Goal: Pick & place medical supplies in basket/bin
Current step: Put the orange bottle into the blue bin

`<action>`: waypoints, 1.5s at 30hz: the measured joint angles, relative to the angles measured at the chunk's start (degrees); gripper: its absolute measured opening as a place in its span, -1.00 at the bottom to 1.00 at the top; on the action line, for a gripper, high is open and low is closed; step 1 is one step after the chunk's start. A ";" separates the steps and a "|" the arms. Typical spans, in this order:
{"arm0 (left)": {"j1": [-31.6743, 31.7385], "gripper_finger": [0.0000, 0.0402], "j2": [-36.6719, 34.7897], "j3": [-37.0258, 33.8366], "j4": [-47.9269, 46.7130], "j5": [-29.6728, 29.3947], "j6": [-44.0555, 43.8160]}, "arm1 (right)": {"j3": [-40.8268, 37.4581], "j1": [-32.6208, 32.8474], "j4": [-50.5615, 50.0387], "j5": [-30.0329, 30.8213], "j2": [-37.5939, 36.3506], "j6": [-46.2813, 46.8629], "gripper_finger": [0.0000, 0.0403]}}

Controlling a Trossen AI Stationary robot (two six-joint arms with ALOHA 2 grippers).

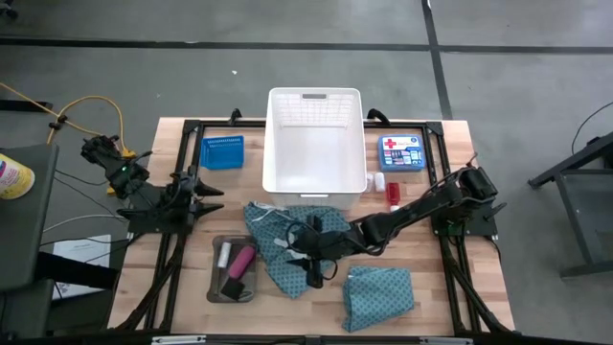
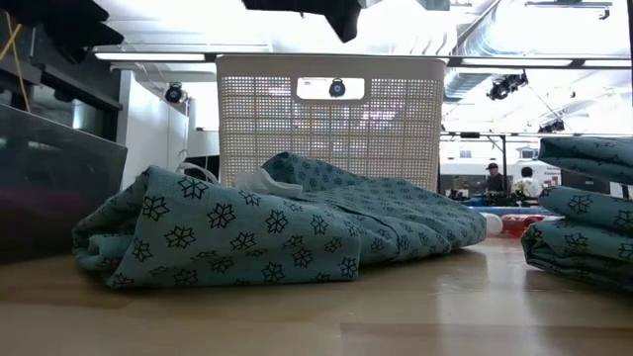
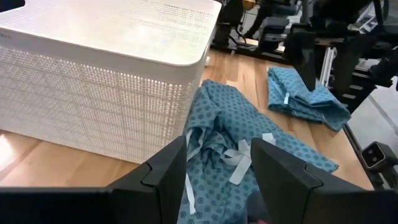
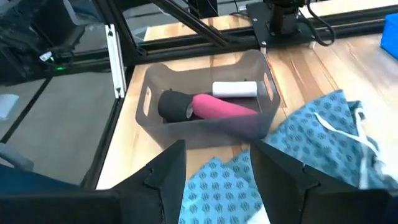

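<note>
Both arms are dark, built of chunky black segments joined by rounded housings. The left arm (image 1: 158, 196) carries a small green light near its base, with yellow and pale cables trailing off beside it. The right arm (image 1: 421, 206) is long and slender. Each gripper's fingers (image 3: 168, 171) are matte black, flat-faced, angular wedges.

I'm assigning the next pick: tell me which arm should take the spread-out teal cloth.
Right, probably. The right gripper hangs open over the spread teal cloth in front of the white basket, while the left gripper waits open at the table's left edge, farther off.
</note>
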 joint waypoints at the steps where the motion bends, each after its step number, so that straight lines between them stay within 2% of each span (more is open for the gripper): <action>1: 0.00 -0.14 0.00 0.00 0.00 0.00 0.01 | 0.00 0.00 -1.21 0.40 -0.51 0.04 -0.17; 5: 0.00 -0.14 -0.02 0.00 0.03 1.04 -1.12 | 0.02 0.05 -8.70 0.93 -3.26 1.01 -0.20; 10: 0.00 -0.14 0.07 0.00 0.45 1.30 -1.60 | 0.04 1.41 -24.66 2.44 -7.33 9.86 -0.28; 17: 0.00 -0.14 0.09 0.00 0.47 1.29 -1.76 | 0.00 7.09 -45.71 3.41 -9.22 30.54 -0.33; 26: 0.00 -0.14 0.09 0.00 0.49 1.29 -1.74 | -2.99 13.17 -63.40 9.27 -10.12 59.19 -0.22; 33: 0.00 -0.14 0.09 0.00 0.49 1.31 -1.74 | -6.13 14.03 -67.92 8.33 -10.16 69.59 -0.14; 38: 0.00 -0.14 0.09 0.00 0.49 1.31 -1.74 | -10.01 17.57 -68.30 8.35 -11.40 77.88 -0.14; 45: 0.00 -0.14 0.09 0.00 0.50 1.31 -1.74 | -21.66 22.28 -68.92 8.34 -20.88 93.89 -0.14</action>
